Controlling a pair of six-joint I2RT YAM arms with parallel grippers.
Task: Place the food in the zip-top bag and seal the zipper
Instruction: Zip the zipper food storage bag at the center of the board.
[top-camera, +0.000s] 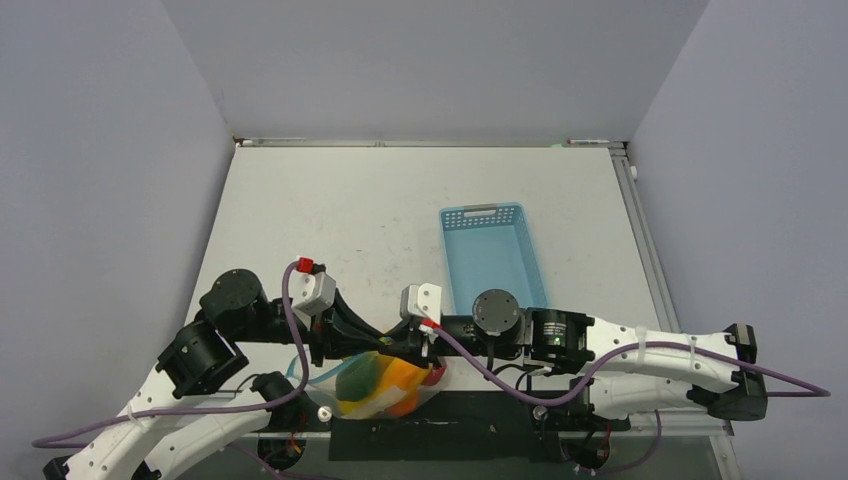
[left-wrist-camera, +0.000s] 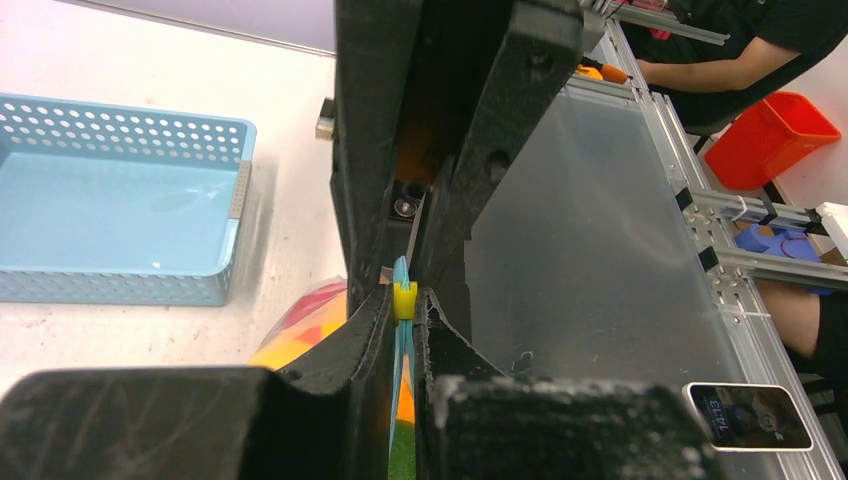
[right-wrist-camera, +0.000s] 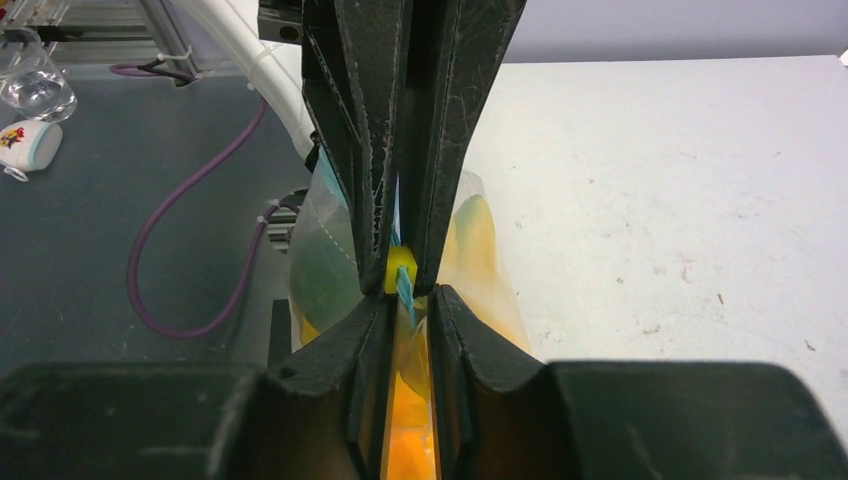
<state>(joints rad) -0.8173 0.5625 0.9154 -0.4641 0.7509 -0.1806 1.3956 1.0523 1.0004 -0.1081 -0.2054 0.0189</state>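
Zipper (left-wrist-camera: 399, 350) sits pinched inside left gripper (left-wrist-camera: 403, 305); right gripper (right-wrist-camera: 404, 292) slightly open.

Left gripper (left-wrist-camera: 404, 300) pinching zipper (left-wrist-camera: 401, 272); basket (left-wrist-camera: 120, 285) right.

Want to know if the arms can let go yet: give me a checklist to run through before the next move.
1. Food inside the zip-top bag: ok, coloured fruit shows through the plastic.
2. Basket emptied of fruit: ok, none visible in it.
3. Left hand pinched on the zipper: ok.
4. Right hand pinched on the zipper: no, slightly open.
5. Zipper closed along its whole length: cannot tell, both hands hide most of it.
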